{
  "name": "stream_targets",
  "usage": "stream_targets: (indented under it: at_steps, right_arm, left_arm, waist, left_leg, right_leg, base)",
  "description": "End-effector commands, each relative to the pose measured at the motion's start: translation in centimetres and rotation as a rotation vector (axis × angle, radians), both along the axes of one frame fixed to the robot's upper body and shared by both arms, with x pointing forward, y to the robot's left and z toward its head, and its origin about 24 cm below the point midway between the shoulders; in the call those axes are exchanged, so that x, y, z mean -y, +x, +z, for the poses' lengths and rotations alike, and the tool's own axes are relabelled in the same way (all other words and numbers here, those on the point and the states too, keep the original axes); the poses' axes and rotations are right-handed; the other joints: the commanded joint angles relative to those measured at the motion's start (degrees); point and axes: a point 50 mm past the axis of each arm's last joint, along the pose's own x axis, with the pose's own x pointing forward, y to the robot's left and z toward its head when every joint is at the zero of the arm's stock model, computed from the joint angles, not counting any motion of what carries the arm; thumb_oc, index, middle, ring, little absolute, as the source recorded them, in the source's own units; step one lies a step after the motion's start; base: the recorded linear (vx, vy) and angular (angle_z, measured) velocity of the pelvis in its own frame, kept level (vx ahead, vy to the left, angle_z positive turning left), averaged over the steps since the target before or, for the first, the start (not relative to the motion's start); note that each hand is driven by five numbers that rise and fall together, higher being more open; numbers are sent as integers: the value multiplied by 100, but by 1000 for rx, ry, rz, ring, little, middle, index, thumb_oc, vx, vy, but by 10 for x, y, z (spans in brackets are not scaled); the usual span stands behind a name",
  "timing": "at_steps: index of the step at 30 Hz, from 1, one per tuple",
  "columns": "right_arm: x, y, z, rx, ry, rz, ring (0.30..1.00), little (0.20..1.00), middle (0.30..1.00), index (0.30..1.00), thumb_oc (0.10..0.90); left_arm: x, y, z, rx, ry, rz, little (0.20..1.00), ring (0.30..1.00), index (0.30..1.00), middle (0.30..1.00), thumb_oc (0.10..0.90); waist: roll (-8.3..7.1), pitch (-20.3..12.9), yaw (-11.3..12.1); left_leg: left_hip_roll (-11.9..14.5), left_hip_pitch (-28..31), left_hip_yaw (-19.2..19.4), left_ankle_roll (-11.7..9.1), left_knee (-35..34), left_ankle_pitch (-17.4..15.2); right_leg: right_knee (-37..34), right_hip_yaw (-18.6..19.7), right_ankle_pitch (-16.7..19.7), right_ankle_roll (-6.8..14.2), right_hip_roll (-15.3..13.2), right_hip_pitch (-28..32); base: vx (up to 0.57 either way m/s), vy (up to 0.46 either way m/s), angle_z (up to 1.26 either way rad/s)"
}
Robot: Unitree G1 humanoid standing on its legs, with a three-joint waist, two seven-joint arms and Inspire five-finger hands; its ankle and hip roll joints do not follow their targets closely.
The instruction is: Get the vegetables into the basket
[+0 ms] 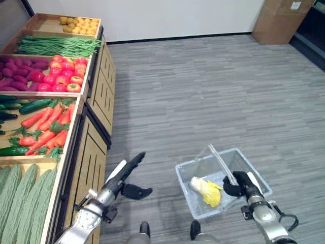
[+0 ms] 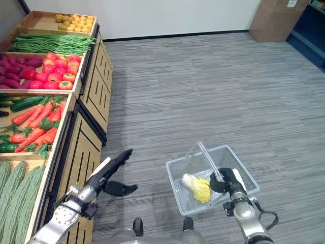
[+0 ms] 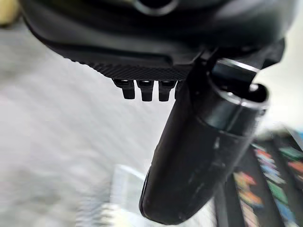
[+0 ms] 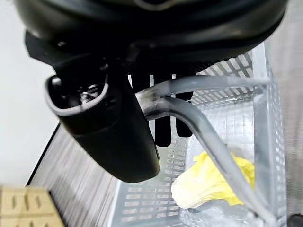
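Cabbage (image 1: 207, 191), yellow and leafy, lies in the basket (image 1: 188, 191) I carry low over the floor (image 1: 213, 91). My right hand (image 1: 242, 183) is curled round the basket's handles (image 4: 199, 118). My left hand (image 1: 129, 173) hangs free with fingers straight beside the stand (image 1: 99, 101) of carrots (image 1: 48, 127), cucumbers (image 1: 30, 105) and tomatoes (image 1: 63, 73).

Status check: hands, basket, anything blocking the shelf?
Right hand shut on basket handle. Left hand open, empty, beside the produce stand. Basket holds one yellow cabbage. Nothing in the way.
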Motion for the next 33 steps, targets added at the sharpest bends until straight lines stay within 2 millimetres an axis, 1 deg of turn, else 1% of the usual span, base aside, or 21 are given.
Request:
stream_targets:
  at_steps: [1,2,3,4,5,6,7,9,11,12,14,15,16,17,20,22,23,25,28,31,33]
  right_arm:
    - [6,45,45,293,6,-16,300,300,300,300,400]
    - [9,42,44,280,-5,-18,300,300,300,300,400]
    - [14,32,36,243,-2,-50,300,300,300,300,400]
    - [17,24,30,216,-3,-76,300,300,300,300,400]
    - [19,20,27,202,1,-91,300,300,300,300,400]
    - [19,20,27,203,0,-91,300,300,300,300,400]
    - [20,17,24,195,2,-104,300,300,300,300,400]
    - [18,12,20,181,8,-111,300,300,300,300,400]
    - [19,6,15,162,13,-127,300,300,300,300,400]
    - [16,5,13,157,21,-122,300,300,300,300,400]
    - [14,0,8,134,28,-127,300,300,300,300,400]
    - [14,0,8,134,28,-127,300,300,300,300,400]
    - [12,-2,6,128,33,-129,300,300,300,300,400]
    - [12,-3,5,121,37,-133,300,300,300,300,400]
    - [9,-1,4,122,48,-125,300,300,300,300,400]
    - [9,0,3,117,49,-135,300,300,300,300,400]
    - [11,0,4,124,52,-148,300,300,300,300,400]
    - [12,-1,3,114,49,-157,300,300,300,300,400]
    - [15,2,4,114,38,-170,300,300,300,300,400]
    - [14,8,6,125,38,-168,300,300,300,300,400]
    - [12,10,4,120,46,-171,300,300,300,300,400]
  left_arm:
    - [0,28,29,193,120,-59,1000,1000,1000,1000,900]
    - [-7,22,17,141,156,-38,1000,1000,1000,1000,900]
    - [-16,8,-7,32,203,35,1000,1000,1000,1000,900]
    - [-25,-5,-27,-61,297,43,1000,1000,1000,1000,900]
    - [-29,-9,-34,-93,368,36,1000,1000,1000,1000,900]
    - [-29,-8,-35,-91,370,35,1000,1000,1000,1000,900]
    - [-31,-12,-41,-113,421,30,1000,1000,1000,1000,900]
    - [-39,-28,-62,-225,508,50,1000,1000,1000,1000,900]
    - [-39,-40,-77,-311,541,72,1000,1000,1000,1000,900]
    - [-42,-54,-91,-408,570,112,1000,1000,1000,1000,900]
    - [-42,-72,-103,-518,584,147,1000,1000,1000,1000,900]
    - [-42,-72,-103,-518,583,147,1000,1000,1000,1000,900]
    - [-42,-83,-109,-582,597,153,1000,1000,1000,1000,900]
    - [-41,-89,-112,-613,604,151,1000,1000,1000,1000,900]
    - [-38,-92,-115,-632,599,152,1000,1000,1000,1000,900]
    - [-34,-95,-116,-639,580,146,1000,1000,1000,1000,900]
    - [-31,-92,-116,-625,555,154,1000,1000,1000,1000,900]
    - [-32,-93,-117,-641,556,170,1000,1000,1000,1000,900]
    - [-32,-85,-115,-614,558,169,1000,1000,1000,1000,900]
    - [-35,-78,-112,-594,556,193,1000,1000,1000,1000,900]
    - [-37,-74,-111,-589,545,230,1000,1000,1000,1000,900]
  waist:
    - [-243,-352,87]
    - [-246,-347,89]
    - [-248,-333,91]
    - [-257,-312,77]
    - [-262,-309,70]
    - [-261,-306,75]
    - [-266,-297,65]
    - [-290,-279,37]
    - [-300,-245,13]
    - [-324,-221,-19]
    - [-343,-211,-59]
    - [-340,-209,-56]
    - [-352,-205,-80]
    - [-355,-194,-86]
    - [-398,-70,-86]
    - [-445,30,-61]
    - [-463,93,-62]
    - [-487,138,-58]
    - [-505,236,-64]
    - [-476,355,-35]
    - [-455,434,-38]
  left_leg:
    - [90,78,40,-272,31,-404]
    - [86,75,45,-272,31,-405]
    - [80,61,47,-265,31,-403]
    - [72,55,50,-260,31,-404]
    - [71,54,57,-259,31,-409]
    - [70,54,59,-259,31,-410]
    - [68,52,65,-255,31,-418]
    - [60,59,96,-247,31,-427]
    - [47,61,137,-233,31,-433]
    - [39,63,178,-222,31,-442]
    - [32,87,222,-199,31,-474]
    - [31,89,226,-198,31,-475]
    - [28,108,260,-187,31,-493]
    - [19,136,294,-174,31,-508]
    - [-14,132,377,-112,218,-571]
    - [-47,-40,432,-43,501,-704]
    - [-102,-132,454,6,581,-758]
    - [-164,-217,451,62,646,-813]
    - [-255,-268,459,149,654,-874]
    - [-314,-204,521,251,598,-935]
    - [-319,-137,533,240,567,-940]
  right_leg:
    - [28,-194,-528,490,-325,220]
    - [28,-199,-526,493,-328,217]
    - [28,-195,-524,494,-333,203]
    - [28,-184,-516,497,-339,190]
    - [28,-182,-512,499,-340,187]
    - [28,-181,-513,500,-341,186]
    - [28,-172,-507,504,-344,178]
    - [28,-134,-497,507,-337,151]
    - [28,-81,-472,512,-340,114]
    - [28,-39,-455,514,-339,94]
    - [28,14,-437,514,-345,69]
    - [28,18,-437,515,-345,68]
    - [28,30,-430,516,-348,66]
    - [28,59,-426,515,-351,68]
    - [123,193,-411,511,-392,13]
    - [218,335,-352,558,-452,-121]
    - [316,393,-304,609,-518,-246]
    - [427,434,-273,651,-586,-367]
    - [637,524,-176,729,-684,-538]
    - [1170,538,-180,771,-689,-800]
    - [1371,556,-117,783,-666,-950]
  base:
    - [-1,0,4]
    - [-7,9,5]
    - [0,0,0]
    - [0,0,0]
    - [0,0,0]
    - [0,0,0]
    - [0,0,0]
    - [-7,23,-4]
    - [-6,35,-8]
    - [2,46,-17]
    - [8,42,-16]
    - [15,37,-14]
    - [23,44,-14]
    - [27,65,-18]
    - [-8,62,-20]
    - [-40,114,-35]
    - [-45,173,-34]
    - [-27,142,-14]
    - [-19,123,-4]
    - [-7,121,-11]
    - [38,63,-17]
